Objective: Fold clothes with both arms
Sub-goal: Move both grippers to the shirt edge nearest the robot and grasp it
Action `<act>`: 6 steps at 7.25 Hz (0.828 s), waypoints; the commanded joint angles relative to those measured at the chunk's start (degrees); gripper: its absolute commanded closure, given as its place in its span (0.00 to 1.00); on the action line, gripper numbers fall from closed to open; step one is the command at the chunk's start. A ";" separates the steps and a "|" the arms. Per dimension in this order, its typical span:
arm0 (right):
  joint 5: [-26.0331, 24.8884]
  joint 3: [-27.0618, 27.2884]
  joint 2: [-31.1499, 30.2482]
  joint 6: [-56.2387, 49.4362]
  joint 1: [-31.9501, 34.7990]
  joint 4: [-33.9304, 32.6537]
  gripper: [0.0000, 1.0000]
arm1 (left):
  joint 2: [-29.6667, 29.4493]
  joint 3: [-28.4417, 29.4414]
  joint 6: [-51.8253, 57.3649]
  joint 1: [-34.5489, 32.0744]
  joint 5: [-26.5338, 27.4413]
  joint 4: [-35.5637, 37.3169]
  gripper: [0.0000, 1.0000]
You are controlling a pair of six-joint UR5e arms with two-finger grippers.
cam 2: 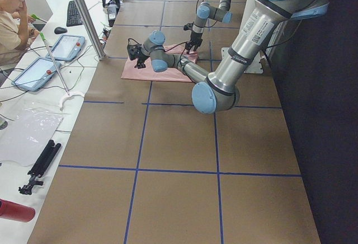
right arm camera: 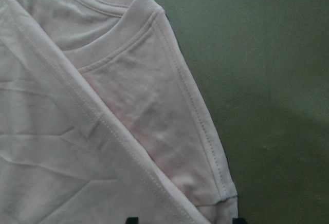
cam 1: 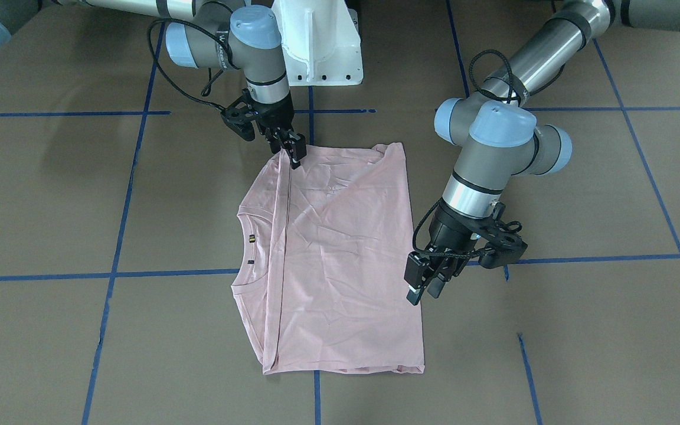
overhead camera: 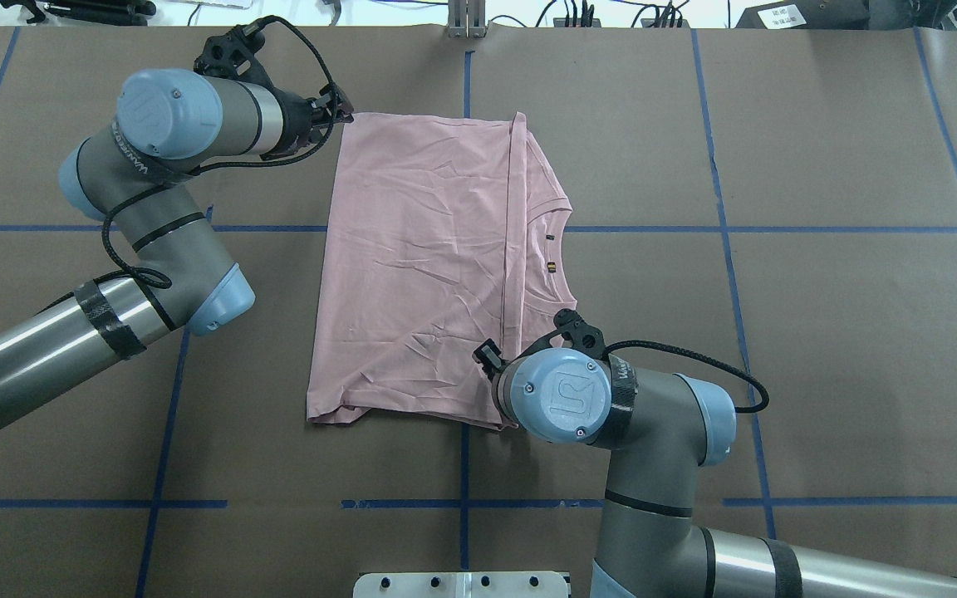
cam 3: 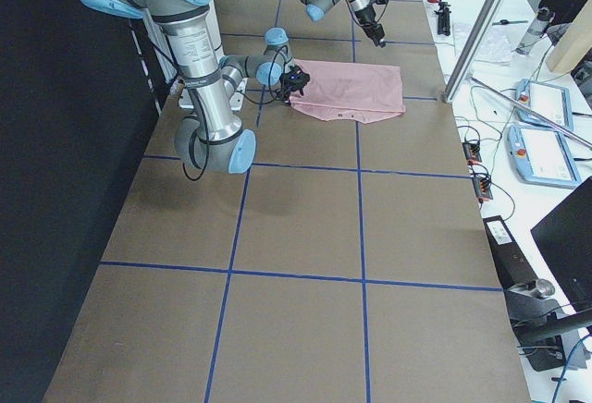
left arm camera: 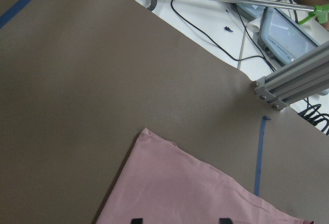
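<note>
Lying flat, pink T-shirt (cam 1: 346,254) folded lengthwise, wrinkled; L pincer (cam 1: 424,288) & R pincer (cam 1: 291,150) both spread.

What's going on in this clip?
Two robot arms are working on a pale pink T-shirt that lies flat on the brown table. One side is folded over, and the collar shows along one edge. The right end effector is low at the shirt's near corner beside the collar, open. The left end effector hangs open above the far corner on the opposite side. Neither appears to grip cloth.
</note>
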 commanded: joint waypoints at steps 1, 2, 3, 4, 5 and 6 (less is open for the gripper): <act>0.00 0.00 0.32 0.20 -0.08 -1.27 0.68 | 0.05 -0.44 -0.35 -0.04 -0.02 0.07 0.42; -0.09 0.00 0.15 1.77 -0.08 -1.27 0.91 | 0.05 -0.52 -0.35 -0.04 -0.02 0.16 0.42; -0.09 0.00 0.14 2.13 -0.16 -1.19 1.00 | 0.05 -0.44 -0.35 0.05 -0.02 0.24 0.42; -0.09 0.08 0.23 2.13 -0.34 -1.10 1.00 | 0.05 -0.44 -0.35 -0.04 -0.02 0.25 0.42; -0.18 0.08 -0.03 2.13 -0.60 -1.10 1.00 | 0.05 -0.44 -0.35 0.05 -0.02 0.42 0.42; -0.18 0.34 0.06 2.05 -0.60 -1.10 1.00 | 0.05 -0.52 -0.35 0.05 -0.02 0.51 0.42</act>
